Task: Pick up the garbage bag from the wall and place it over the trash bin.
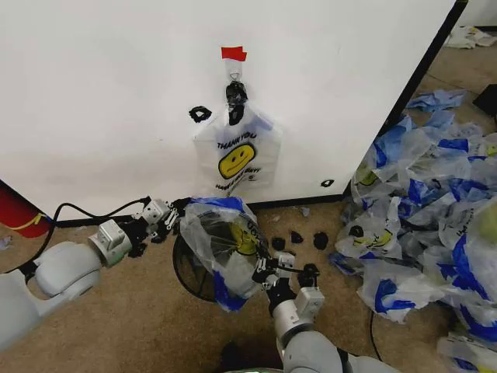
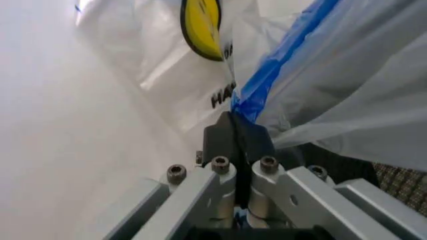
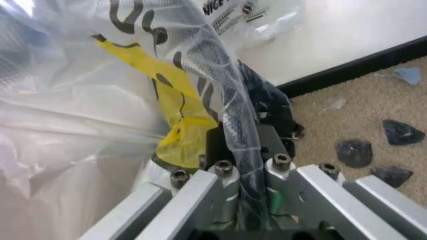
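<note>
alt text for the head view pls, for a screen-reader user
Both grippers hold a garbage bag stretched open over the black trash bin: the left gripper pinches its blue edge, the right gripper its near side. Behind, another smiley bag hangs on the white wall; more bags lie piled at right.

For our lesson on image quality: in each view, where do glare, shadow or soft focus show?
Head view: the wall is evenly lit and sharp. Left wrist view: the garbage bag is blurred beyond the left gripper. Right wrist view: bright glare on plastic in the top left corner.

Jaws closed on garbage bag (image 2: 347,85)
</note>
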